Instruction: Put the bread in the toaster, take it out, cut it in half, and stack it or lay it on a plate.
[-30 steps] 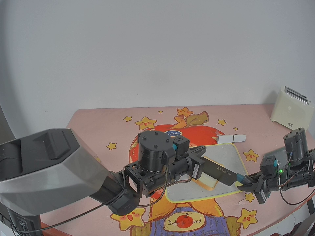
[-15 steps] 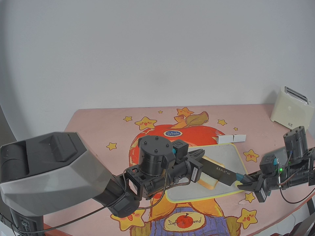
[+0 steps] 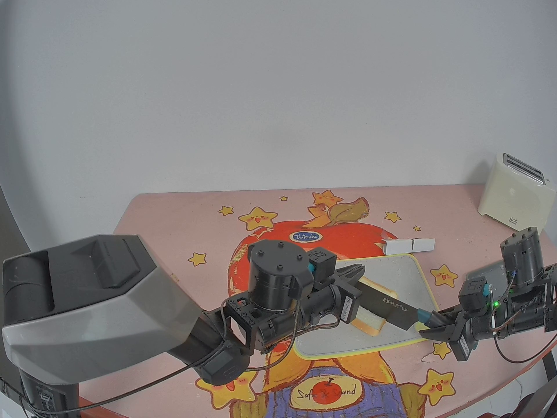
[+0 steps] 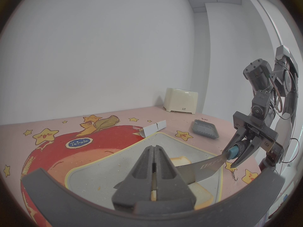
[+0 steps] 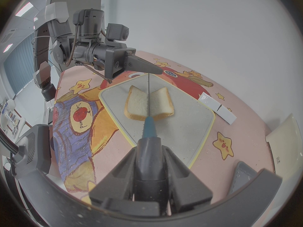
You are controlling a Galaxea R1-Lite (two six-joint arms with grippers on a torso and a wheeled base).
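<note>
Table: pink top with a cartoon print; carries all items below.
Cutting board: grey with a yellow rim, at the centre-right of the table.
Toaster: cream, at the far right corner, well apart from the board.
Left gripper: over the board's left part, just beside the far end of the knife blade; fingers pressed together.
Right gripper: at the board's near right edge; fingers clamped on the knife's teal handle.
Knife: dark blade on edge, set in the middle of the bread, tip toward the left gripper.
Grey tray: on the table right of the board, between board and toaster.
Bread: one white slice flat on the board; the blade stands in a slit along its middle, and the two parts gape at the far edge.
White blocks: two, end to end, touching the board's far edge.
</note>
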